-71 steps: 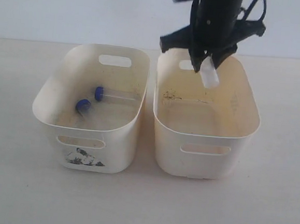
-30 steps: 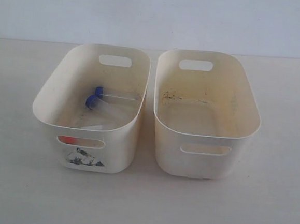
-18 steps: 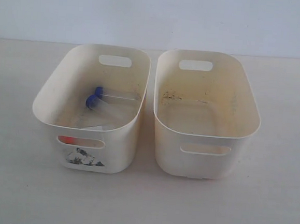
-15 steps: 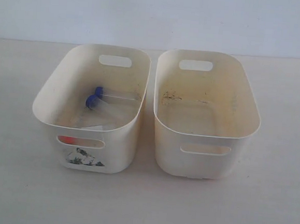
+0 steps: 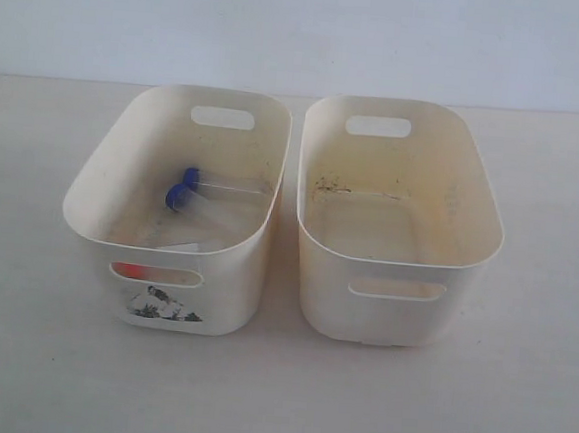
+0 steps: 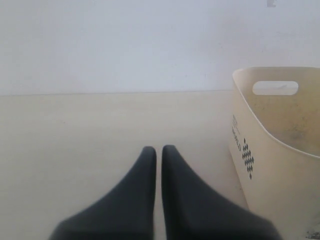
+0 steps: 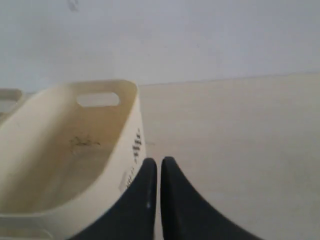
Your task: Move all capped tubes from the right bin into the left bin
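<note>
The left bin (image 5: 226, 290), with its torn sticker, holds two blue-capped tubes (image 5: 189, 177) (image 5: 175, 198) lying side by side. An orange-red cap (image 5: 132, 269) shows through its front slot handle, and pale clear tube bodies (image 5: 189, 241) lie near the front wall. The right bin (image 5: 392, 320) shows only a stained bare floor. Neither gripper appears in the exterior view. My left gripper (image 6: 156, 150) is shut and empty over the table beside the left bin (image 6: 280, 155). My right gripper (image 7: 156, 162) is shut and empty next to the right bin (image 7: 65, 165).
The two bins stand close together on a pale tabletop (image 5: 516, 395) before a white wall. A sliver of the other bin (image 7: 7, 100) shows at the edge of the right wrist view.
The right arm, which held a clear tube over the right bin, has left the exterior view. The orange-red cap and more tubes now lie in the left bin. Only the right arm moved in the last second.
</note>
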Robot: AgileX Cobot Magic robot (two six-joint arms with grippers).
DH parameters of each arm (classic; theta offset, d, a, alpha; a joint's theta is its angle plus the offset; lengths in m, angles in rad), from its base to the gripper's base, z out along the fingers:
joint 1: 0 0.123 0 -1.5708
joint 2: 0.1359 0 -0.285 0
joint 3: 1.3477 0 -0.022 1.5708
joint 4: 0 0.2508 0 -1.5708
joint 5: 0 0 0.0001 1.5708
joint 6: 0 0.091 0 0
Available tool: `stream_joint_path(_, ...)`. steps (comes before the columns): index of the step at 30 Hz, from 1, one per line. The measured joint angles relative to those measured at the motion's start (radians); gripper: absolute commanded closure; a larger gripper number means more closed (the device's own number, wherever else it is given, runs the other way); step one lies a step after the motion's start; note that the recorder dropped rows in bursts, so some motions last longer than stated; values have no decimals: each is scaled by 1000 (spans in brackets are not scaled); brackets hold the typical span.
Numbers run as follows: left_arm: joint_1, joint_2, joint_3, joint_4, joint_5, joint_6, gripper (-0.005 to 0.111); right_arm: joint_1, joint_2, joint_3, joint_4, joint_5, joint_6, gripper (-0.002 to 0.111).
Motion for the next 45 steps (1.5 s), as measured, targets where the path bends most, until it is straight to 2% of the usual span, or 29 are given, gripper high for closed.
stream_joint_path(3,0,0,0,0,0,0,102,0,-6,127,29,-136,28,106)
stream_joint_path(9,0,0,0,0,-2,0,102,0,-43,143,56,-157,-57,106)
stream_joint_path(17,0,0,0,0,-2,0,102,0,-300,144,24,11,-109,106)
stream_joint_path(23,0,0,0,0,-2,0,102,0,-460,144,-203,203,87,106)
stream_joint_path(27,0,0,0,0,-2,0,102,0,-468,148,-270,261,168,106)
stream_joint_path(35,0,0,0,0,-2,0,102,0,-470,150,-276,337,194,106)
stream_joint_path(40,0,0,0,0,-2,0,102,-92,-470,150,-276,344,194,106)
stream_joint_path(45,0,0,0,0,-2,0,102,-115,-470,150,-276,345,194,106)
